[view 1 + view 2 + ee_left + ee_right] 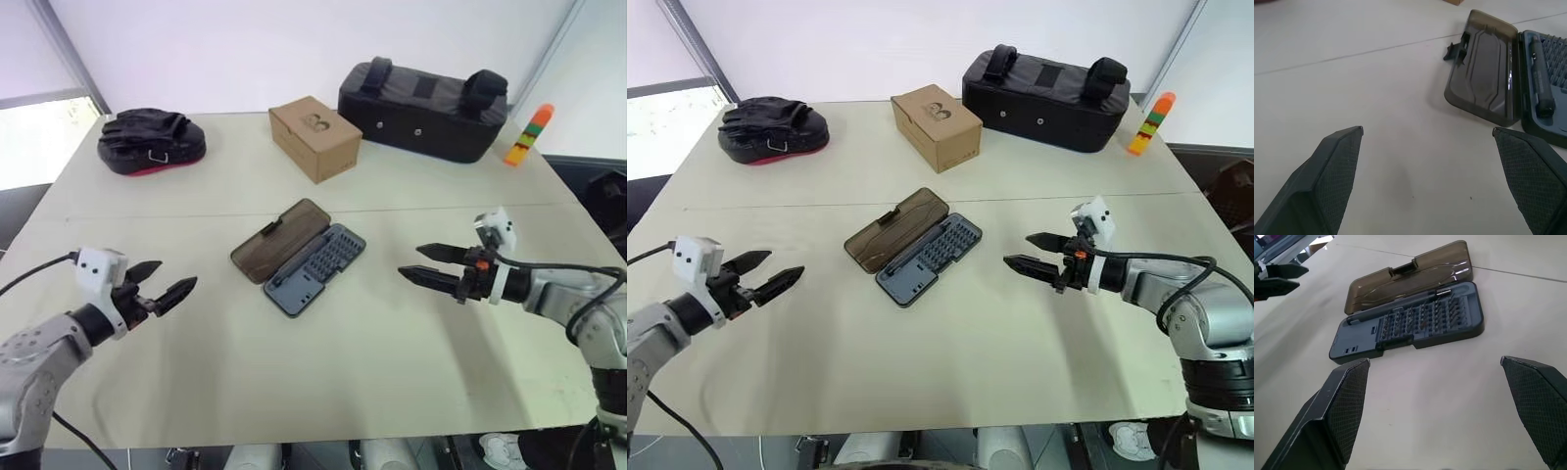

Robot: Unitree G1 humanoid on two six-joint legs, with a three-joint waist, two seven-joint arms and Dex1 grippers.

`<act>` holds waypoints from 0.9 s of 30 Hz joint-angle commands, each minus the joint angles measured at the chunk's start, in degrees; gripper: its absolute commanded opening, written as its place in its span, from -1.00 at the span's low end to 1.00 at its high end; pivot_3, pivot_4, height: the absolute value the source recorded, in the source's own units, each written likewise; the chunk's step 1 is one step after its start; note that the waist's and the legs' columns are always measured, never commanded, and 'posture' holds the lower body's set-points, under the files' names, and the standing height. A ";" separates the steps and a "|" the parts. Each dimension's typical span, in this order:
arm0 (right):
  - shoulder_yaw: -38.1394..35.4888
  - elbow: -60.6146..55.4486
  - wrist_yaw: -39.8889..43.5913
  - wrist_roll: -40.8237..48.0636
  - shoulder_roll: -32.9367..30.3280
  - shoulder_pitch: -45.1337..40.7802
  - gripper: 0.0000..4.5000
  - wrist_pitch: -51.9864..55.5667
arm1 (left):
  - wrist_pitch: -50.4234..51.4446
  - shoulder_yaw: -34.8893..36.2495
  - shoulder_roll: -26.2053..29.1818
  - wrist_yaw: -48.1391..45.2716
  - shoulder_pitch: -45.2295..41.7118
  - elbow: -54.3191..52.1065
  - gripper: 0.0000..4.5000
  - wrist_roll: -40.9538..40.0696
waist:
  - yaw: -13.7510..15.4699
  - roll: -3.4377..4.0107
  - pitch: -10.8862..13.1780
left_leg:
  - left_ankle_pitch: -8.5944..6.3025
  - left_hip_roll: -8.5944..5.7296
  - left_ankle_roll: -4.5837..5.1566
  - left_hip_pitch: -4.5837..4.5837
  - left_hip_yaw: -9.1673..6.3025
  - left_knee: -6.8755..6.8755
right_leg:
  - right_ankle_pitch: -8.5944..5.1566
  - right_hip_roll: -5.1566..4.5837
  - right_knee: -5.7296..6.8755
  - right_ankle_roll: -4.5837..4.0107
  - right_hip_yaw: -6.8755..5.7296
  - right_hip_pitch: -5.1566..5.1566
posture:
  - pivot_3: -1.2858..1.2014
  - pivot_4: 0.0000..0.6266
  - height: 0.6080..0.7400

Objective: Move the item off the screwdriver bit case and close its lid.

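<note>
case (315, 270): was dark blue-grey
lid (279, 242): was smoky brown, translucent
box (313, 137): was plain brown
bag (423, 111): was black

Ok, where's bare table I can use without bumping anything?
Free: the near strip in front of the screwdriver bit case, between the left pincer and right pincer, and the band behind its open lid. Crowded: the far edge, with black gloves, cardboard box, black padded bag and striped block.
</note>
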 commanded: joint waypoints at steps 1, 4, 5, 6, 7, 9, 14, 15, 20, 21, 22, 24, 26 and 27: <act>-0.69 -4.25 0.03 0.95 -0.13 -1.14 0.98 -0.02 | -1.10 -0.25 1.16 -1.17 -2.89 0.94 0.97 0.60 | 0.03 0.00 0.00 | 0.00 0.00 0.00 0.00 0.00 0.00 | 0.00 0.01 0.00 0.00 -0.01 0.00 | 0.03 -0.52 1.00; -0.23 -6.68 -0.34 1.99 0.11 -2.27 0.98 0.90 | -2.71 -4.66 1.78 -4.13 -8.46 5.32 0.97 2.85 | 0.12 0.00 0.00 | 0.00 -0.01 0.00 0.00 0.00 0.00 | 0.02 0.04 0.00 0.04 -0.02 0.00 | 0.03 -0.52 1.00; 0.07 -7.33 -0.61 2.11 0.34 -2.90 0.98 1.03 | -3.78 -6.83 1.95 -5.46 -11.13 7.78 0.97 4.32 | 0.21 0.00 0.00 | 0.00 -0.03 -0.01 0.00 0.00 0.00 | 0.03 0.06 0.01 0.04 -0.03 0.00 | 0.03 -0.52 1.00; 0.33 -7.81 -0.86 2.17 0.56 -3.50 0.98 1.13 | -4.72 -8.80 1.97 -6.85 -13.80 10.30 0.97 5.46 | 0.31 0.00 0.00 | 0.02 -0.06 -0.03 0.00 -0.01 0.01 | 0.03 0.06 0.03 0.05 -0.05 0.00 | 0.03 -0.52 1.00; 0.49 -8.16 -1.10 2.22 0.79 -4.05 0.98 1.28 | -5.36 -10.52 1.83 -8.35 -16.26 12.61 0.97 6.20 | 0.26 0.00 0.00 | 0.04 -0.07 -0.06 0.01 -0.01 0.01 | 0.03 0.07 0.04 0.04 -0.07 0.01 | 0.03 -0.52 1.00; 0.81 -9.04 -1.67 2.35 1.35 -5.22 0.98 1.62 | -8.01 -15.08 1.46 -12.53 -21.98 18.60 0.97 8.79 | 0.19 -0.01 0.00 | 0.05 -0.08 -0.07 0.01 -0.01 0.01 | 0.04 0.08 0.04 0.06 -0.06 0.01 | 0.03 -0.52 1.00; 1.77 -12.68 -5.01 3.50 3.90 -7.07 0.98 2.79 | -17.21 -23.91 -2.04 -20.39 -37.39 40.18 0.97 16.77 | 0.12 -0.02 0.01 | 0.06 -0.10 -0.07 -0.06 -0.01 0.00 | 0.05 0.11 0.04 0.07 -0.08 -0.06 | 0.03 -0.52 1.00; 1.93 -14.43 -6.11 4.17 4.53 -7.19 0.98 3.34 | -19.76 -25.16 -3.36 -20.85 -40.68 46.13 0.97 18.74 | 0.02 -0.02 0.01 | 0.06 -0.10 -0.07 -0.07 -0.01 0.00 | 0.05 0.10 0.03 0.07 -0.09 -0.06 | 0.03 -0.52 1.00; 0.90 -20.43 -10.80 8.34 6.23 -7.65 0.98 6.38 | -28.84 -28.52 -8.01 -23.24 -50.37 66.29 0.97 25.34 | -0.11 -0.04 0.02 | 0.06 -0.11 -0.06 -0.16 0.00 0.00 | 0.05 0.11 0.06 0.08 -0.07 -0.18 | 0.03 -0.52 1.00; 0.83 -20.97 -11.46 8.86 6.28 -7.80 0.98 6.80 | -30.02 -28.76 -8.52 -23.61 -51.43 68.69 0.97 26.16 | -0.10 -0.04 0.02 | 0.06 -0.11 -0.06 -0.19 0.00 0.00 | 0.05 0.11 0.06 0.09 -0.07 -0.22 | 0.03 -0.52 1.00; 0.61 -21.61 -12.10 9.43 6.23 -7.78 0.98 7.09 | -30.92 -29.18 -9.25 -23.97 -52.41 71.10 0.97 27.12 | -0.02 -0.07 0.02 | 0.06 -0.12 -0.06 -0.23 0.00 0.00 | 0.05 0.09 0.08 0.09 -0.07 -0.24 | 0.03 -0.52 1.00; 0.28 -22.50 -13.20 10.15 5.98 -7.57 0.98 7.32 | -33.14 -29.37 -10.60 -23.81 -53.99 75.28 0.97 28.74 | 0.05 -0.09 0.01 | 0.06 -0.13 -0.06 -0.35 0.00 0.05 | 0.06 0.08 0.12 0.09 -0.08 -0.34 | 0.03 -0.52 1.00; 0.22 -23.01 -14.00 10.55 5.66 -7.30 0.98 7.45 | -34.52 -29.06 -11.49 -23.93 -55.11 78.04 0.97 29.60 | 0.29 -0.10 0.00 | 0.07 -0.16 -0.05 -0.37 -0.01 0.06 | 0.06 0.05 0.16 0.09 -0.09 -0.36 | 0.03 -0.52 1.00; 0.22 -23.21 -14.42 10.50 5.49 -6.90 0.98 7.41 | -35.06 -29.05 -11.93 -24.16 -55.51 79.07 0.97 30.06 | 0.36 -0.10 0.00 | 0.07 -0.16 -0.05 -0.37 -0.01 0.07 | 0.06 0.04 0.17 0.10 -0.09 -0.36 | 0.03 -0.52 1.00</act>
